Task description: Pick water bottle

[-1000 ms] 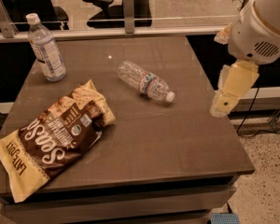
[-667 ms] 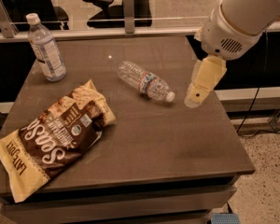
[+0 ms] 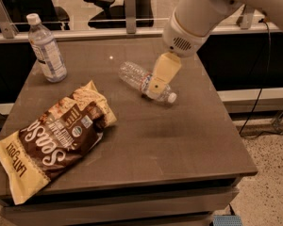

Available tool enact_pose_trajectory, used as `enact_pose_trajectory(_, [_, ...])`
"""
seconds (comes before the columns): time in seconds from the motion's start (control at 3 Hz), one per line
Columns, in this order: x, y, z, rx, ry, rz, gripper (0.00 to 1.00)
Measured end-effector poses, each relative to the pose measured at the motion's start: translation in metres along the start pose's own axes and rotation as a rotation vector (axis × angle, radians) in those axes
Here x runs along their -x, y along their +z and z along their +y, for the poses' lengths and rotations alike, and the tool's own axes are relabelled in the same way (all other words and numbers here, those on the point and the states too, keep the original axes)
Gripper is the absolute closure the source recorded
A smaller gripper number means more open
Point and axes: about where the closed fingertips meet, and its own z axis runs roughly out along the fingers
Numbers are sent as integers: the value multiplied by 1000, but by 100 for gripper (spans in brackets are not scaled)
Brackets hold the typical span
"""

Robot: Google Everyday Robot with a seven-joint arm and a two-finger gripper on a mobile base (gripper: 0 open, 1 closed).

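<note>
The water bottle is a small clear ribbed bottle lying on its side in the middle of the brown table, white cap pointing right toward the front, with a red-and-blue label band. The gripper hangs from the big white arm at the upper right. Its pale yellow fingers are over the bottle's cap end and cover part of it.
A taller upright bottle with a pale blue-white label stands at the table's far left. A brown and yellow chip bag lies at the front left. A glass railing runs behind the table, and a cable hangs at the right.
The arm has swung left from beyond the table's right edge, and the gripper is now over the lying bottle's cap end. The bottle, the bag and the upright bottle have not moved.
</note>
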Motion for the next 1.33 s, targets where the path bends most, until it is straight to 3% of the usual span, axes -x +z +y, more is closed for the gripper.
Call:
enact_pose_trajectory(0.33, [16, 30, 0, 14, 26, 4, 0])
enact_pose_trajectory(1.0, [21, 86, 0, 27, -16, 1, 0])
enact_pose_trajectory(1.33, [17, 103, -8, 23, -39, -5, 17])
